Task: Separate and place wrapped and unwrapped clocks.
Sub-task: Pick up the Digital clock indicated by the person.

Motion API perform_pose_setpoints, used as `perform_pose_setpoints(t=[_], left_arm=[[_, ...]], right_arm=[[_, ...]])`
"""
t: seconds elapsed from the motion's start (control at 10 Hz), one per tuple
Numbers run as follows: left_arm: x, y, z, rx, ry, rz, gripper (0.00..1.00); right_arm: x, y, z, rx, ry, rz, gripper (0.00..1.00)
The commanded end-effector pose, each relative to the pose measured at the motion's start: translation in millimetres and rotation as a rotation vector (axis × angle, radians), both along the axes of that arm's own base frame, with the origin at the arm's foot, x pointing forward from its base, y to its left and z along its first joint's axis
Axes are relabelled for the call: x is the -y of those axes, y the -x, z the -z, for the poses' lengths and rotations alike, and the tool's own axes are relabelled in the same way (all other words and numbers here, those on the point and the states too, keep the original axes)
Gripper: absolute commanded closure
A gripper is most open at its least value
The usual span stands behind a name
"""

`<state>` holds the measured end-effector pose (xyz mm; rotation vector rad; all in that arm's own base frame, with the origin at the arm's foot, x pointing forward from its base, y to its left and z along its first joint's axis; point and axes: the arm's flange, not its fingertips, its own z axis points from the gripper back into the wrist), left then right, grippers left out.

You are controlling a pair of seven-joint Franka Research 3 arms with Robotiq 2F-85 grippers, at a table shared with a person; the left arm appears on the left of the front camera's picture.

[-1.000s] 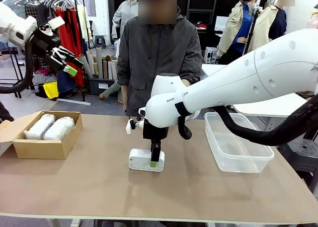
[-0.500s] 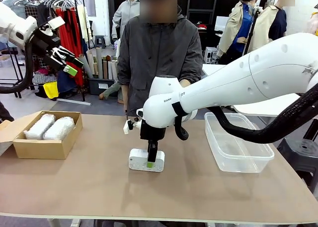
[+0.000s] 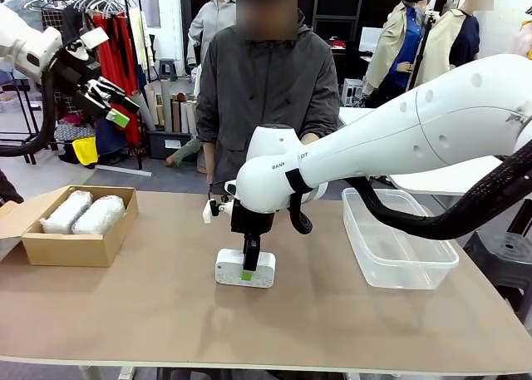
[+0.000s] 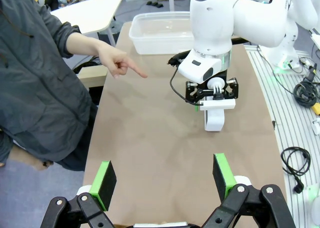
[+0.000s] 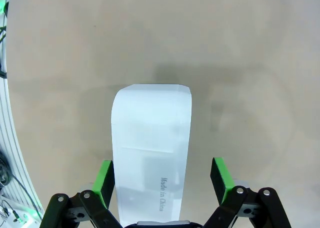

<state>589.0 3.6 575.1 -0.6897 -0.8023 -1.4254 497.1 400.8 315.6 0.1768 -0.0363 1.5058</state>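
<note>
The unwrapped clock [image 3: 235, 269], a bare white rounded block, lies flat on the table's middle. My right gripper [image 3: 248, 266] points straight down over it. In the right wrist view the clock [image 5: 150, 138] lies between the green pads [image 5: 105, 180], with a gap on each side, so the jaws are open and nothing is held. Two wrapped clocks [image 3: 66, 211] [image 3: 99, 214] lie side by side in the cardboard box [image 3: 66, 249] at the table's left. My left gripper [image 3: 109, 100] hangs open high above the left end; its view shows its gripper [image 4: 164, 180] empty, with the clock [image 4: 215, 117] farther off.
A clear plastic tub [image 3: 397, 268] stands empty at the table's right. A person stands at the far side; a hand [image 4: 121, 66] points over the table near the middle. Bare brown tabletop [image 3: 150, 313] stretches in front.
My right arm has shifted a little to the left over the unwrapped clock, jaws still open. The left arm and the boxed clocks have not moved.
</note>
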Motion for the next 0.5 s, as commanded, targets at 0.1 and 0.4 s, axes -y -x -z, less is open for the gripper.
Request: perform_pose_setpoints(t=[0.1,0.4], left_arm=[[0.0,1.7,-0.1,0.004,-0.009,-0.004,0.0],[0.0,1.7,-0.1,0.004,-0.009,-0.004,0.0]], right_arm=[[1.2,3.5,-6.1,-0.041,0.01,-0.037,0.2],[-2.5,8.4,-19.7,-0.056,-0.053,-0.031,0.79]])
